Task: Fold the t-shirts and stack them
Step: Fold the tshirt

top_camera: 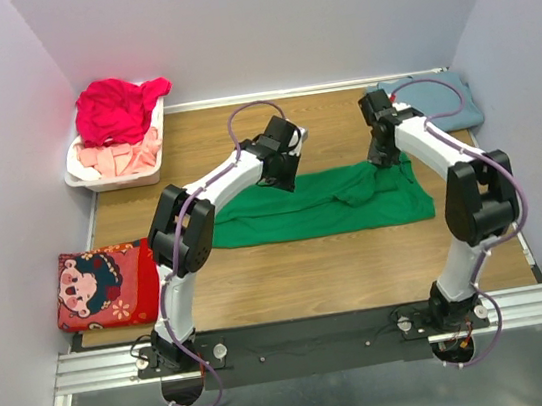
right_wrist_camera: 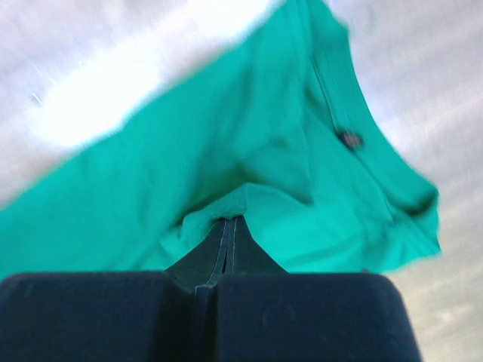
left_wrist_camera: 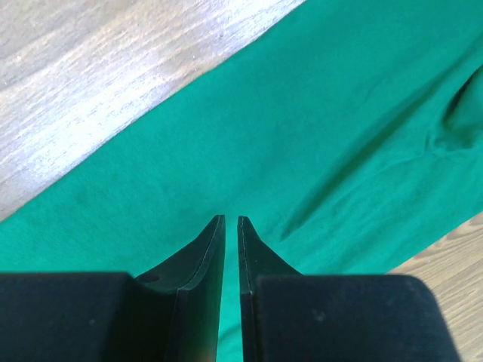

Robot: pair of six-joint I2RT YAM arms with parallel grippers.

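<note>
The right gripper (right_wrist_camera: 230, 220) is clamped on a raised fold of the green tee (top_camera: 323, 211); the left gripper (left_wrist_camera: 231, 219) hangs over the same tee with only a slit between its fingers, no cloth seen in it; the tee lies mid-surface (top_camera: 292, 281) as a long band; it looks light and limp, apt to sag and bunch, so hems and corners are the best holds; a blue-grey tee (top_camera: 438, 99) lies in the far right corner; the basket (top_camera: 96, 179) holding a red tee (top_camera: 116, 109), and a cushion (top_camera: 106, 285), sit well off left, probably clear of the fold.
</note>
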